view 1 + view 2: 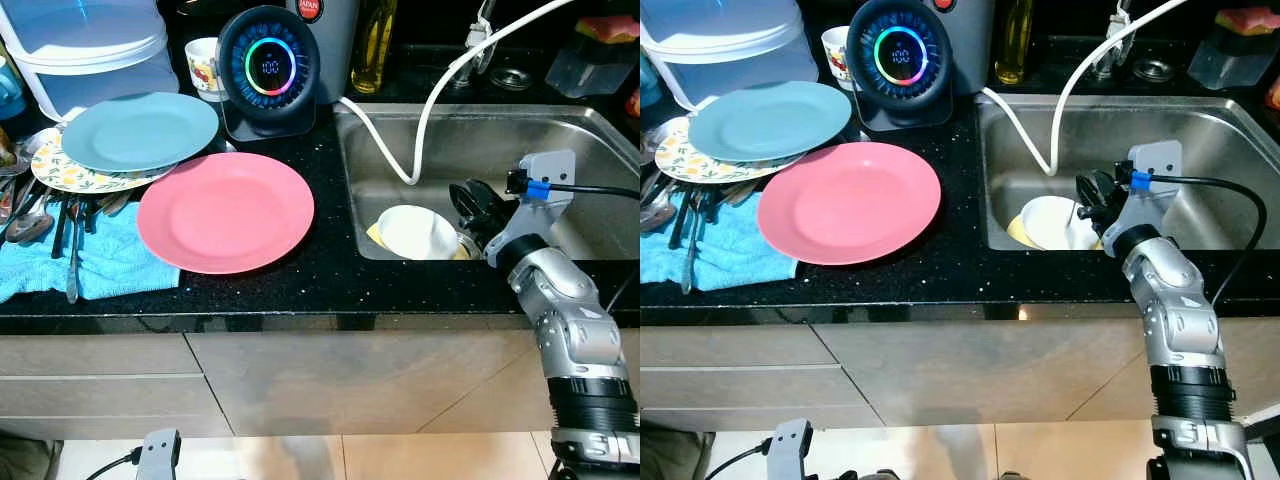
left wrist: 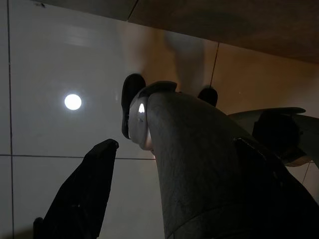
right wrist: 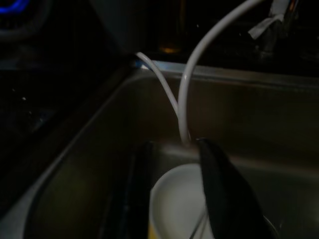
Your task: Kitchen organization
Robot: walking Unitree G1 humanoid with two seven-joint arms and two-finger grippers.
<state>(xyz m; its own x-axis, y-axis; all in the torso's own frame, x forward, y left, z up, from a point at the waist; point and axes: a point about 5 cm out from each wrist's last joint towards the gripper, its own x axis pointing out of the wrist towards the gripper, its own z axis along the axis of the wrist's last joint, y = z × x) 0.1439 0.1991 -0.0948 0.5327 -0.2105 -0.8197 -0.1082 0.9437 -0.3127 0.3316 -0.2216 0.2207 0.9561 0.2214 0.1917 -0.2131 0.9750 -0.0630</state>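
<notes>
Here the right tool (image 1: 470, 215), fingers apart astride the white bowl's (image 1: 415, 232) rim, sits inside the sink (image 1: 590, 125).

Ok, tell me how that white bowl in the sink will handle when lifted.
The white bowl looks rigid and glossy, so probably slippery. It lies tilted in the sink, so it may rock or slide. The right gripper reaches it at its rim.

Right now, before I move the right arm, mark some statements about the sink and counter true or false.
1. The round white bowl sits in the steel sink. True.
2. The right gripper is over the counter. False: it is down in the sink at the bowl.
3. The round pink plate lies on the black counter. True.
4. The blue-grey plate lies under the pink one. False: it rests on a floral plate.
</notes>
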